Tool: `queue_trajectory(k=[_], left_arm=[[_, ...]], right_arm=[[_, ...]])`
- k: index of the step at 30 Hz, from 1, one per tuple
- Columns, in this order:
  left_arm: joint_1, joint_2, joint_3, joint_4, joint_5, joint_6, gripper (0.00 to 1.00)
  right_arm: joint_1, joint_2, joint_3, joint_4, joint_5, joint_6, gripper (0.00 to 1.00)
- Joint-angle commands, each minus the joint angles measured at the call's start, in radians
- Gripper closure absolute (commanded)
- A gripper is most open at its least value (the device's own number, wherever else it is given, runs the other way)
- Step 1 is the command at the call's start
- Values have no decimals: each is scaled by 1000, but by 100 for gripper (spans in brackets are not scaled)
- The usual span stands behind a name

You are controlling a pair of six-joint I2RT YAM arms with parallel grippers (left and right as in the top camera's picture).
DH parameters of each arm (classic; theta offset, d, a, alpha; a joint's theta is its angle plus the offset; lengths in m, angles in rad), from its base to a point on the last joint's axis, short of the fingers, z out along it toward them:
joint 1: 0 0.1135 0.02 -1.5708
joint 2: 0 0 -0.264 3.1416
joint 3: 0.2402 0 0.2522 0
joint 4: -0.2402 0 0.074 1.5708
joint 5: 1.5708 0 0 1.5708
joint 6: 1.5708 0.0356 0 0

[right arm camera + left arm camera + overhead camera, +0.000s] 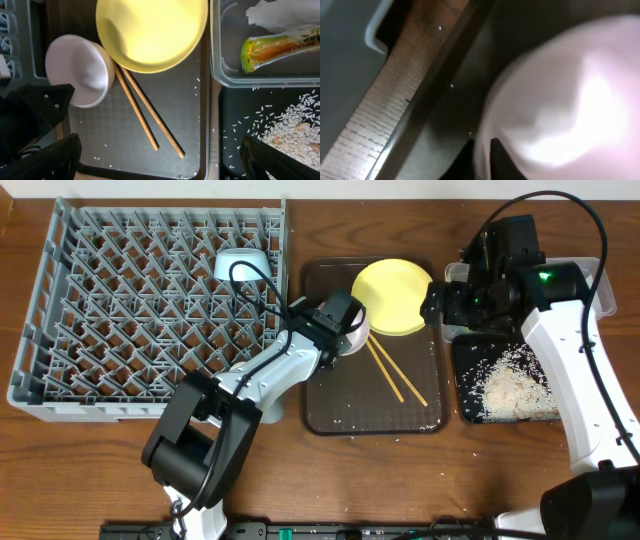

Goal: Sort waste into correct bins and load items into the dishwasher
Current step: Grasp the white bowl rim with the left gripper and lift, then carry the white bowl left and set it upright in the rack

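Note:
My left gripper (343, 320) (482, 146) is shut on the rim of the white bowl (352, 340) (570, 110) (77, 70), at the upper left of the brown tray. The yellow plate (392, 297) (150, 32) lies beside the bowl, with the chopsticks (396, 370) (150, 117) below it. A light blue bowl (240, 264) stands in the grey dishwasher rack (130, 310). My right gripper (438, 305) (165, 160) hangs open over the tray's right edge, holding nothing. The clear tub (215, 55) holds the wrapper (280, 47) and the napkin (285, 12). Rice (510, 380) (290, 127) lies in the black tray (470, 405).
The dark brown serving tray (330, 400) (100, 130) sits between the rack and the two bins, with a few stray rice grains on it. A strip of bare wooden table (375, 115) runs between rack and tray. My right arm covers most of the clear tub from above.

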Motion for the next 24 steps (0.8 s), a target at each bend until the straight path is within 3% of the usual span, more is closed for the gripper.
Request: queue_trajectory(k=[1,8,20,24], left_arm=[[2,4,8,-12,-12,-3,92],[4,-29,8,-11,-12,30,92],[5,-265,8,-12,-76,462,93],[5,-298,8,-65,-237,521,92]], right_arm=[[2,-13,12,-1,2,13,1],[2,-13,12,-1,2,13,1],[2,-13,12,-1,2,13,1],[2,-13,12,-2,2,13,1]])
